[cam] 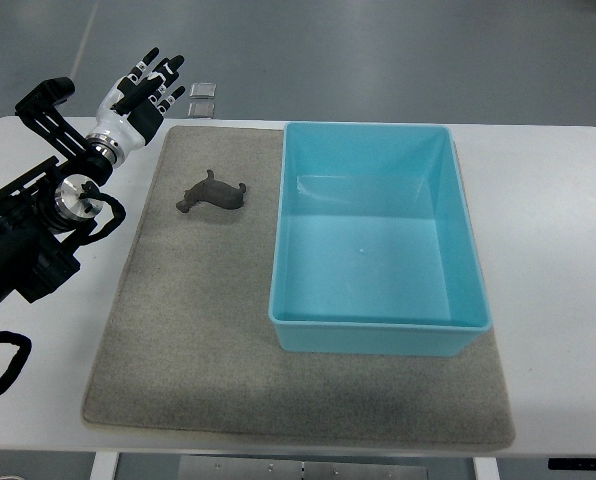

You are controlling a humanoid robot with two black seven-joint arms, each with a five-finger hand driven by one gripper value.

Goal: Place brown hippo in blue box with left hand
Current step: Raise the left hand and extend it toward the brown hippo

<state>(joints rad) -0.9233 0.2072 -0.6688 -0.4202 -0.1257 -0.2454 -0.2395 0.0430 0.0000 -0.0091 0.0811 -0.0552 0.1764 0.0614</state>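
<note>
- One hand is in play: the left hand (148, 88) sits at the far left corner of the table (548, 250), fingers stretched out straight and holding nothing.
- No right arm shows anywhere in the shot.
- Sitting out on the grey mat (198, 350), the brown hippo (211, 193) lies untouched, nearer to us than the hand and just left of the blue box (458, 240).
- Judging by that gap, this is the reach stage, with the grasp not yet made.
- Next up, I'd say, the hand needs to swing toward us and to its right, come down over the hippo, and close around its body.
- After that comes a short carry to the right, over the box's left wall, and a release inside.
- Inside, the box looks bare, so there's plenty of room for the drop.
- Two small clear squares (202, 97) lie on the table's far edge, just right of the fingertips, well off the likely path.
- Nothing stands between hand and hippo; the only hurdle I can see is the box wall, which the toy must clear.
</note>
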